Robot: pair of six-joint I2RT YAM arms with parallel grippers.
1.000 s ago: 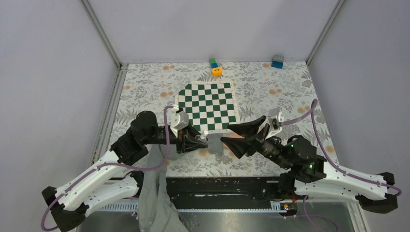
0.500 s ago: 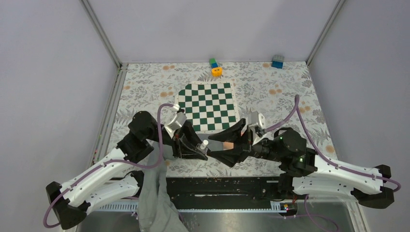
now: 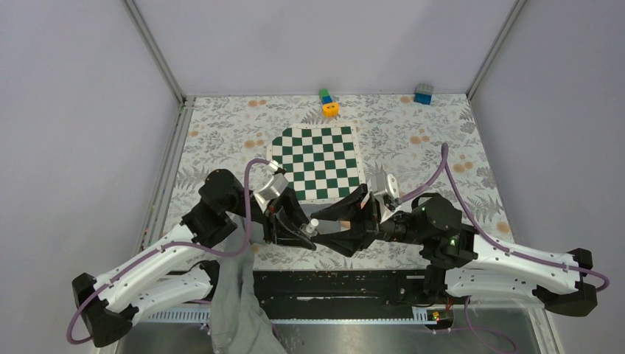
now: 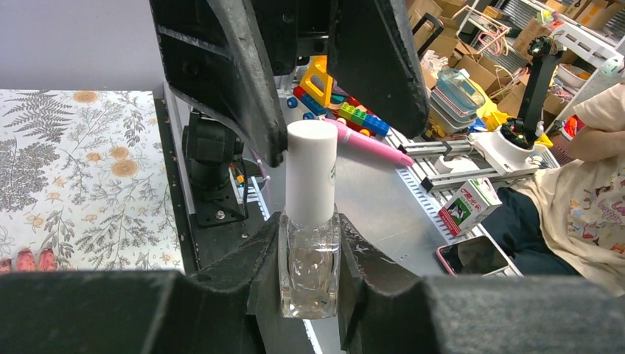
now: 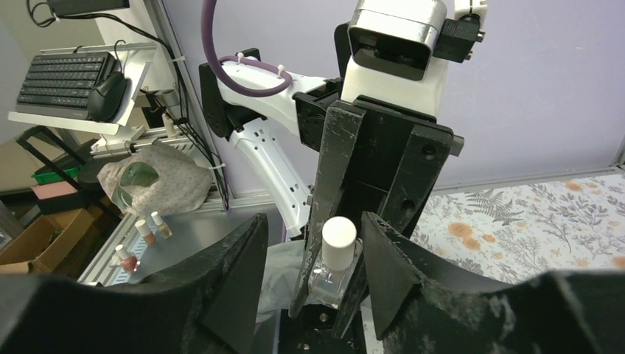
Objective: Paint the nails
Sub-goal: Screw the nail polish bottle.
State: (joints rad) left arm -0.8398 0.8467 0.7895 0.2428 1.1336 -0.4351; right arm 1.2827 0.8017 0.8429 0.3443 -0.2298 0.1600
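My left gripper [image 3: 304, 231] is shut on a clear square polish bottle [image 4: 309, 274] with a white cap [image 4: 311, 173]. It holds the bottle off the table, cap pointing toward the right arm. My right gripper [image 5: 313, 223] is open. One of its fingers [image 4: 243, 88] stands on each side of the cap [image 5: 339, 234], and a gap shows on the left side. Small red-pink nails [image 4: 26, 259] lie on the floral cloth at the left wrist view's lower left edge. The grey sleeve [image 3: 234, 295] trails off the near table edge under the left arm.
A green-and-white chequered mat [image 3: 317, 162] lies just behind both grippers. At the back edge sit a yellow ring [image 3: 330, 109], green and blue blocks [image 3: 325, 96] and a blue block [image 3: 423, 94]. A black rail [image 3: 332, 284] runs along the near edge.
My right gripper has moved left to the bottle, and its jaws have narrowed around the cap. The left gripper has shifted slightly toward the near edge, still holding the bottle.
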